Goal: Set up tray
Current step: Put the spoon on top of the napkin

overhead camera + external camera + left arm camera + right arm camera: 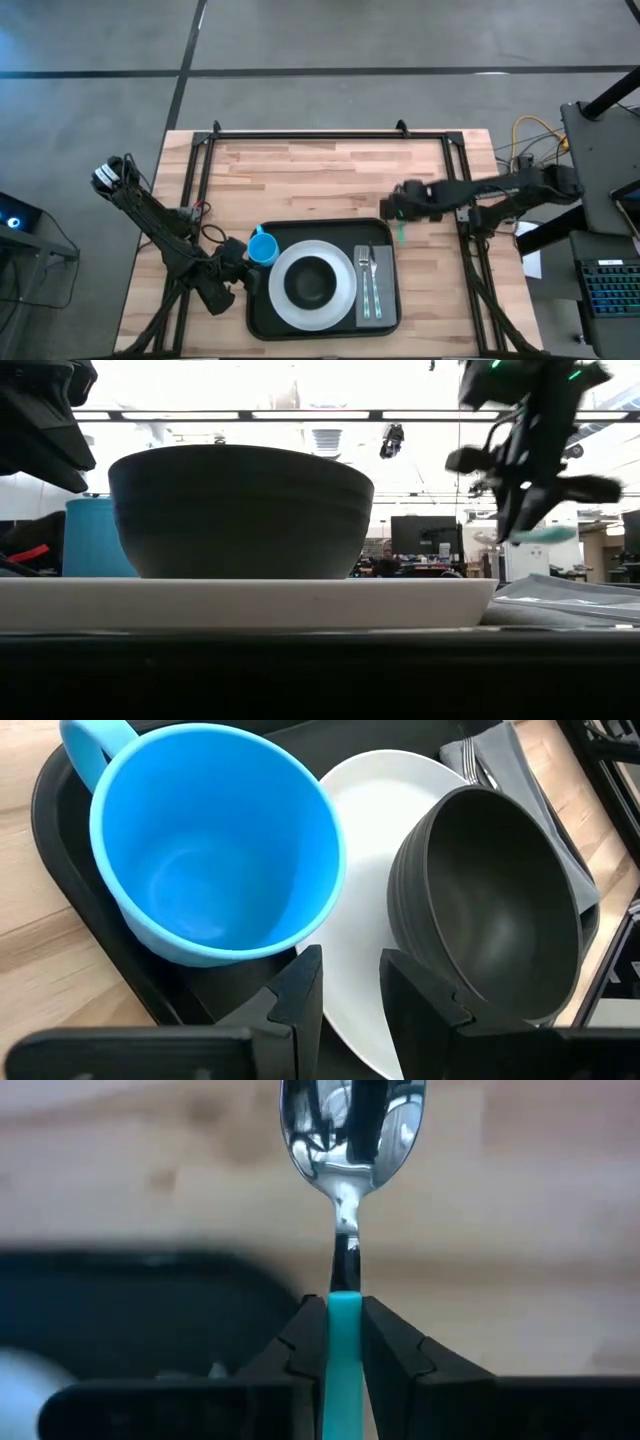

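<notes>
The black tray [258,310] lies at the table's near middle. On it stand a white plate [343,300] with a dark bowl [312,281] and a blue mug [262,247] in the far left corner. A grey napkin [361,300] carries a fork and knife [370,280]. My left gripper [238,262] is open beside the mug, its fingers [300,995] over the tray and plate rim [350,980]. My right gripper [398,212] is shut on a spoon [401,233] with a teal handle, above the table just beyond the tray's far right corner. My right gripper pinches the spoon's teal handle [345,1335] between its two fingers [300,1345], close to where the handle meets the metal neck. The spoon lies across the fingers, with its shiny bowl [350,1125] sticking out on the far side. It is lifted clear of the table [540,535].
Bare wood lies on the table's far half [320,170] and to the left of the tray. A black frame rail [330,135] runs along the far edge, with more rails at both sides. Cables and a keyboard [605,285] sit off the table's right side.
</notes>
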`<action>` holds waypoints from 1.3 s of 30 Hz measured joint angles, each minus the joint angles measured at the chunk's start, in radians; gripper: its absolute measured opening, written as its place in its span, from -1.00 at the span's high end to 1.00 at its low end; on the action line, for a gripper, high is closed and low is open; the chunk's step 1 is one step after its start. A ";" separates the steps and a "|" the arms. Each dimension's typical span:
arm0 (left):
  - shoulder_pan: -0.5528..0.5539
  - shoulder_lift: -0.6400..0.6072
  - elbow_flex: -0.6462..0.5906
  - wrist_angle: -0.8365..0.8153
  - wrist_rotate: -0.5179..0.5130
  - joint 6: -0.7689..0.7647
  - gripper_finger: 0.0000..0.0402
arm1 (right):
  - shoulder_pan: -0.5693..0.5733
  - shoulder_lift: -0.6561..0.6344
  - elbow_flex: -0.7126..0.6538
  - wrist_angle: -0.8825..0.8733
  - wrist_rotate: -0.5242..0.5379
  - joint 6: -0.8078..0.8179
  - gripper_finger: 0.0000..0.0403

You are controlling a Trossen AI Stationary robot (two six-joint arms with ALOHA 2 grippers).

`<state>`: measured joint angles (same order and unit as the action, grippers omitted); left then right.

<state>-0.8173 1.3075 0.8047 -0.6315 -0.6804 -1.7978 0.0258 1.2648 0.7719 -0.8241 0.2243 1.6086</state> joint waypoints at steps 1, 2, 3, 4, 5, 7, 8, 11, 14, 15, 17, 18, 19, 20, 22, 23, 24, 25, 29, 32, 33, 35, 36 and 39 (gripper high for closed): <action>0.000 0.000 0.000 0.000 0.000 0.001 0.58 | 0.061 -0.008 0.000 0.001 0.008 0.072 0.83; 0.000 0.000 0.000 0.000 0.000 0.004 0.58 | 0.129 -0.011 0.000 0.005 0.011 0.142 0.83; 0.000 0.000 0.000 0.000 0.000 0.007 0.58 | 0.195 -0.011 0.000 0.015 0.012 0.209 0.83; 0.000 0.000 0.000 0.000 0.000 0.008 0.58 | 0.264 -0.005 0.000 0.032 0.019 0.278 0.83; 0.000 0.000 0.000 0.000 0.000 0.009 0.58 | 0.330 0.006 0.000 0.055 0.032 0.349 0.83; 0.000 0.000 0.000 0.000 0.000 0.009 0.58 | 0.444 0.036 0.000 0.097 0.071 0.484 0.83; 0.000 0.000 0.000 0.000 0.000 0.009 0.58 | 0.489 0.057 0.003 0.110 0.090 0.532 0.83; 0.000 0.000 0.000 0.000 0.000 0.009 0.58 | 0.572 0.135 0.039 0.098 0.104 0.611 0.83; 0.000 0.000 0.000 0.000 0.000 0.008 0.58 | 0.592 0.218 0.092 0.099 0.084 0.608 0.83; 0.000 0.000 0.000 0.002 0.000 0.008 0.58 | 0.592 0.245 0.112 0.098 0.074 0.597 0.83; 0.000 0.000 0.000 0.008 0.000 0.006 0.58 | 0.591 0.293 0.149 0.101 0.063 0.580 0.83; 0.000 0.000 0.000 0.015 0.000 0.005 0.58 | 0.589 0.315 0.168 0.101 0.059 0.569 0.82; 0.000 0.000 0.000 0.024 0.000 0.005 0.58 | 0.589 0.335 0.186 0.100 0.050 0.558 0.81; 0.000 0.000 0.000 0.028 0.000 0.005 0.58 | 0.588 0.355 0.204 0.102 0.039 0.545 0.80; 0.000 0.000 0.000 0.030 -0.001 0.005 0.58 | 0.588 0.391 0.233 0.104 0.010 0.522 0.80; 0.000 0.000 0.000 0.030 0.000 0.005 0.58 | 0.588 0.409 0.245 0.103 -0.003 0.509 0.80; 0.000 0.000 0.000 0.030 0.000 0.005 0.58 | 0.588 0.424 0.255 0.105 -0.017 0.502 0.80; 0.000 0.000 0.000 0.030 -0.001 0.005 0.58 | 0.588 0.438 0.262 0.106 -0.024 0.500 0.80; 0.000 0.000 0.000 0.030 0.000 0.005 0.58 | 0.585 0.473 0.261 0.114 -0.035 0.547 0.79; 0.000 0.000 0.000 0.030 0.000 0.005 0.58 | 0.582 0.473 0.237 0.156 -0.034 0.576 0.79; 0.000 0.000 0.000 0.031 0.000 0.005 0.58 | 0.582 0.473 0.232 0.166 -0.033 0.577 0.79; 0.000 0.000 0.000 0.031 0.000 0.004 0.58 | 0.582 0.473 0.230 0.170 -0.033 0.577 0.79; 0.000 0.000 0.000 0.031 0.000 0.004 0.58 | 0.582 0.473 0.230 0.172 -0.033 0.579 0.79; 0.000 0.000 0.000 0.031 0.000 0.005 0.58 | 0.580 0.473 0.229 0.175 -0.033 0.579 0.79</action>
<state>-0.8173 1.3075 0.8043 -0.6010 -0.6804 -1.7931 0.6055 1.7374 1.0012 -0.6487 0.1909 2.1880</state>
